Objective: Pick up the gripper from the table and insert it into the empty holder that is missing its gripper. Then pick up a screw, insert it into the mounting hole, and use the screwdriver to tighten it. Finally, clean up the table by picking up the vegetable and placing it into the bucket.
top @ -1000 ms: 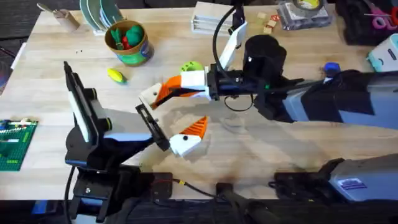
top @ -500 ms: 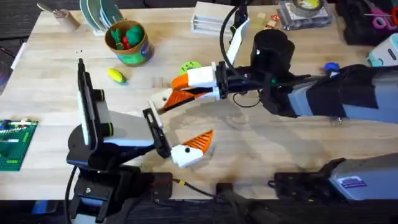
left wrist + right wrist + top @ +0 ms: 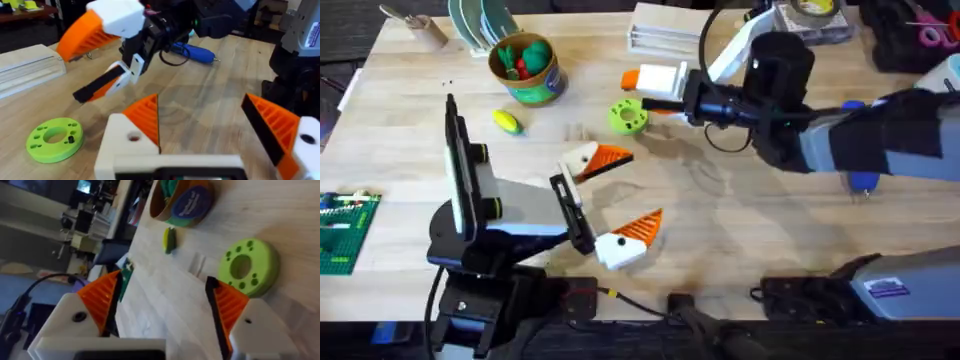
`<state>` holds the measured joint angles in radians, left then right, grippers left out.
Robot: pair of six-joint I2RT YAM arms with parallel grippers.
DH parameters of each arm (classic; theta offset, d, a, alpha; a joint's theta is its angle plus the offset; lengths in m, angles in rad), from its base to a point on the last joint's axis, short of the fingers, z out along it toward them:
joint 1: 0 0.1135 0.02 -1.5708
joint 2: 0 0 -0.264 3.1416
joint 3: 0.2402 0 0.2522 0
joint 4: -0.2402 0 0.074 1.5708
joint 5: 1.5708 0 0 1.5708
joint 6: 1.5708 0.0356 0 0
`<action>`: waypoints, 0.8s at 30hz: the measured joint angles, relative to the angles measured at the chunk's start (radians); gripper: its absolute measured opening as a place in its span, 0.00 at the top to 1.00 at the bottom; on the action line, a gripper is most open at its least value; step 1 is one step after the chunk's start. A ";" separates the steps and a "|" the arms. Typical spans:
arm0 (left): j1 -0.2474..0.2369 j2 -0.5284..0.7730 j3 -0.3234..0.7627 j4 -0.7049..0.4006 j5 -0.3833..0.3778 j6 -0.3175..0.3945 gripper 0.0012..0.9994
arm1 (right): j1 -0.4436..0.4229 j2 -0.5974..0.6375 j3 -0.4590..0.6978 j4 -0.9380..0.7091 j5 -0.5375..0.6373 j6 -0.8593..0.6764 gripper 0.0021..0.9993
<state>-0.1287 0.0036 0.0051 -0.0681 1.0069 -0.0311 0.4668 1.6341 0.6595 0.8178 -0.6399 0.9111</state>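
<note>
My left gripper (image 3: 647, 183) stands open over the middle of the table. Its far finger is the white holder (image 3: 578, 158), and the orange gripper wedge (image 3: 612, 155) sits in it. In the left wrist view that wedge (image 3: 146, 117) stands on the white block, which shows a round hole (image 3: 133, 136). My right gripper (image 3: 642, 90) hangs open with nothing in it, just beyond the green disc (image 3: 628, 116). The blue screwdriver (image 3: 192, 51) lies behind the right arm. The yellow vegetable (image 3: 506, 121) lies near the green bucket (image 3: 525, 68).
Red and green toys fill the bucket. Plates in a rack (image 3: 480, 20) stand at the far left, a white box (image 3: 655, 25) and a tray with tape (image 3: 810, 15) at the far edge. A green baseplate (image 3: 340, 230) lies at the left edge.
My right gripper has pulled away from the left gripper's far finger toward the table's far side, leaving the orange wedge on the white holder. The left arm has stayed put over the last half second.
</note>
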 joint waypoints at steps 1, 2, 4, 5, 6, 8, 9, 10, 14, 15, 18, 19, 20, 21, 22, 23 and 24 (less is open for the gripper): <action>0.000 0.000 0.000 0.000 0.000 0.000 0.01 | -0.010 0.000 0.018 -0.040 0.016 -0.024 0.01; 0.000 0.000 0.000 0.000 0.000 0.000 0.01 | -0.016 0.001 0.038 -0.082 0.028 -0.049 0.01; 0.000 0.000 0.000 0.000 0.000 0.000 0.01 | -0.020 0.001 0.098 -0.213 0.048 -0.116 0.01; 0.000 0.000 0.000 0.000 0.000 0.000 0.01 | -0.020 0.003 0.130 -0.283 0.056 -0.152 0.01; 0.000 0.000 0.000 0.000 0.000 0.000 0.01 | -0.020 0.004 0.174 -0.379 0.070 -0.193 0.01; 0.000 0.000 0.000 0.000 0.000 0.000 0.01 | -0.019 0.006 0.258 -0.560 0.099 -0.275 0.01; 0.000 0.000 0.000 0.000 0.001 0.000 0.01 | -0.018 0.006 0.295 -0.634 0.116 -0.311 0.01; 0.000 0.000 0.000 0.000 0.001 0.000 0.01 | -0.018 0.006 0.338 -0.720 0.140 -0.352 0.01; 0.000 0.000 0.000 0.000 0.003 0.000 0.01 | -0.015 0.006 0.494 -1.006 0.267 -0.517 0.01; 0.000 0.000 0.000 0.000 0.003 0.000 0.01 | -0.013 0.006 0.520 -1.049 0.299 -0.553 0.01; 0.000 0.000 0.000 0.000 0.003 0.000 0.01 | -0.002 0.006 0.564 -1.115 0.382 -0.646 0.01; 0.000 0.000 0.000 0.000 0.003 0.000 0.01 | 0.003 0.006 0.568 -1.125 0.402 -0.668 0.01; 0.000 0.000 0.000 0.000 0.003 0.000 0.01 | 0.006 0.006 0.568 -1.132 0.415 -0.683 0.01; 0.000 0.000 0.000 0.000 0.003 0.000 0.01 | 0.009 0.006 0.568 -1.142 0.426 -0.696 0.01; 0.000 0.000 0.000 0.000 0.003 0.000 0.01 | 0.011 0.006 0.568 -1.149 0.434 -0.703 0.01; 0.000 0.000 0.000 0.000 0.003 0.000 0.01 | 0.013 0.006 0.568 -1.154 0.440 -0.704 0.01; 0.000 0.000 0.000 0.000 0.003 0.000 0.01 | 0.013 0.006 0.568 -1.158 0.445 -0.703 0.01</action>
<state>-0.1287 0.0036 0.0051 -0.0685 1.0100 -0.0311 0.4797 1.6405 1.2278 -0.3400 -0.1953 0.2077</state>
